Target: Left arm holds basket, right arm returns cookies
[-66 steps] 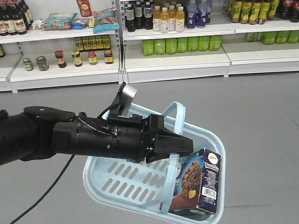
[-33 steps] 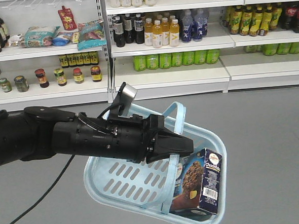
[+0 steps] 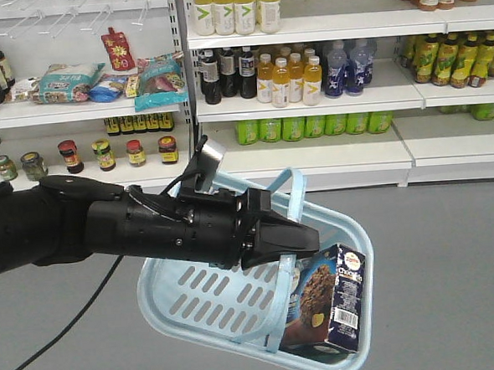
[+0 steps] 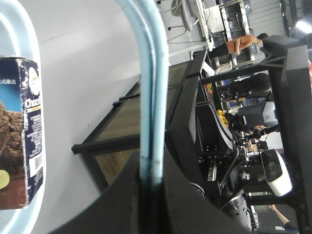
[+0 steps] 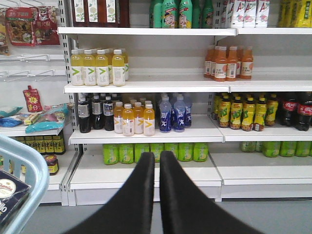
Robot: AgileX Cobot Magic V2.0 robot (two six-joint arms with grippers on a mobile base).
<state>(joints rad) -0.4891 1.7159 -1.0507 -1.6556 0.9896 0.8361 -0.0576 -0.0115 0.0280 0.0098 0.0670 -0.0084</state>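
Now the cookies [image 3: 330, 310], a glossy navy rectangular carton, stand on end in the basket [image 3: 205, 298] corner farthest from the left arm [image 3: 107, 231]. The basket is pale blue moulded plastic with slotted walls. Above it, the wedge-shaped left gripper [image 3: 305, 238] pinches both thin loop handles [image 4: 148, 97] tight. Beside the basket, the right gripper [image 5: 157, 163] has its smooth black fingers almost touching, holding nothing.

1. The left arm [image 3: 149, 229] is reaching in from 9 o'clock, covering the upper half of the basket [image 3: 166, 303].
2. Cookies [image 3: 330, 301] are filling its 4 o'clock corner.
3. The slotted bottom at 7 o'clock is lying open from above.
4. A handle [image 3: 301, 197] is arching across at 1 o'clock.
5. Floor [image 3: 453, 256] is stretching bare at 3 o'clock, and shelves [image 3: 301, 114] are walling off 12.
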